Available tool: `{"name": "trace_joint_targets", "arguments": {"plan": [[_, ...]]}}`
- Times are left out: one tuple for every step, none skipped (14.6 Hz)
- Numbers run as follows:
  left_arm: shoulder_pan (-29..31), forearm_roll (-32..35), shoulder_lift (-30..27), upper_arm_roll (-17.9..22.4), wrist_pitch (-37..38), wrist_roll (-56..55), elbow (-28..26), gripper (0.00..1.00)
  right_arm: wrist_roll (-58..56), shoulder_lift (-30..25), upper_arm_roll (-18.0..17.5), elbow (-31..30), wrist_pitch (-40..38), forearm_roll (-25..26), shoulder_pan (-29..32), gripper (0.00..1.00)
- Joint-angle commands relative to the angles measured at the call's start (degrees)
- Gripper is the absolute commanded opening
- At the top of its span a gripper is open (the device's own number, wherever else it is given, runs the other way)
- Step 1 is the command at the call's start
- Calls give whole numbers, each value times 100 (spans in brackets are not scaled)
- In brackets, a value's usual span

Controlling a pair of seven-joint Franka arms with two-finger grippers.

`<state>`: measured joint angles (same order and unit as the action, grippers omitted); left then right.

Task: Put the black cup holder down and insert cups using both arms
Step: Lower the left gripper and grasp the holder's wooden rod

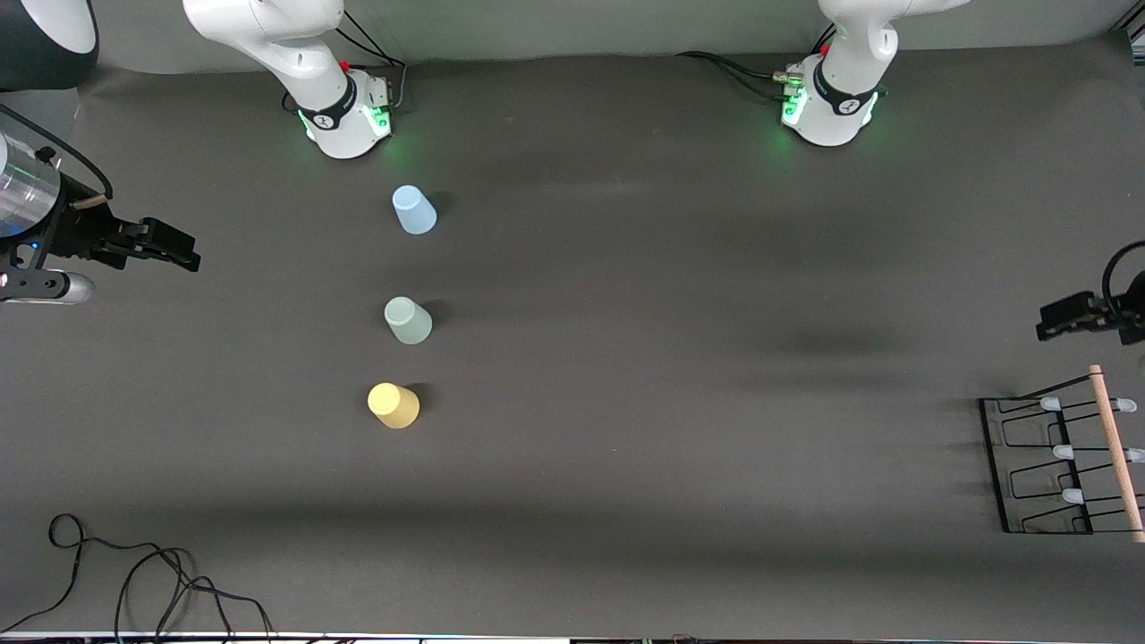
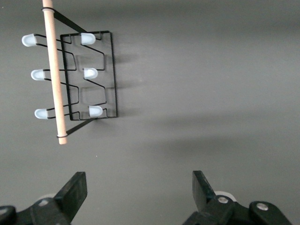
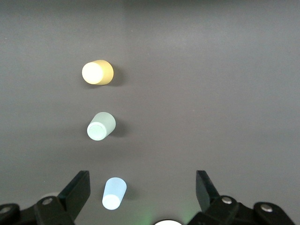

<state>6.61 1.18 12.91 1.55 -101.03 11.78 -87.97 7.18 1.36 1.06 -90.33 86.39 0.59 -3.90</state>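
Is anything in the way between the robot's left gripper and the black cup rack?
Nothing visible. The open left gripper hangs near the black cup rack, with only bare table between them. The cups stand toward the right arm's end.

Matt plastic cups (image 1: pixel 408 320); black wire cup holder (image 1: pixel 1038 470), wooden rod (image 1: pixel 1116 452)

A robotics lab: two bench-mounted arms (image 1: pixel 340 98), dark mat (image 1: pixel 626 358), loose cables (image 1: pixel 134 572).

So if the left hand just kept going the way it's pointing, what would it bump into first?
Probably just the bare table. The left hand is open and points down at the mat, with the rack off to one side of its line, so it looks likely to miss it, though depth is hard to judge.
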Motion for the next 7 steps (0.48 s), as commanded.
{"name": "trace_joint_targets", "arguments": {"plan": [[95, 76, 290, -14, -293, 114, 140, 100, -103, 136, 8, 138, -123, 99, -32, 100], [208, 76, 361, -14, -399, 140, 140, 100, -94, 137, 0, 147, -123, 108, -40, 100], [279, 76, 387, -14, -461, 227, 140, 100, -77, 145, 0, 147, -123, 108, -58, 100], [297, 67, 449, -14, -470, 411, 140, 100, -68, 145, 0, 147, -123, 116, -110, 100], [315, 67, 475, 12, -496, 569, 140, 100, -76, 145, 0, 147, -123, 117, -111, 100], [437, 67, 528, 21, -505, 658, 140, 100, -76, 154, 0, 147, -123, 117, -111, 100], [534, 58, 580, 21, -549, 720, 149, 100, -76, 154, 0, 147, -123, 117, -111, 100]]}}
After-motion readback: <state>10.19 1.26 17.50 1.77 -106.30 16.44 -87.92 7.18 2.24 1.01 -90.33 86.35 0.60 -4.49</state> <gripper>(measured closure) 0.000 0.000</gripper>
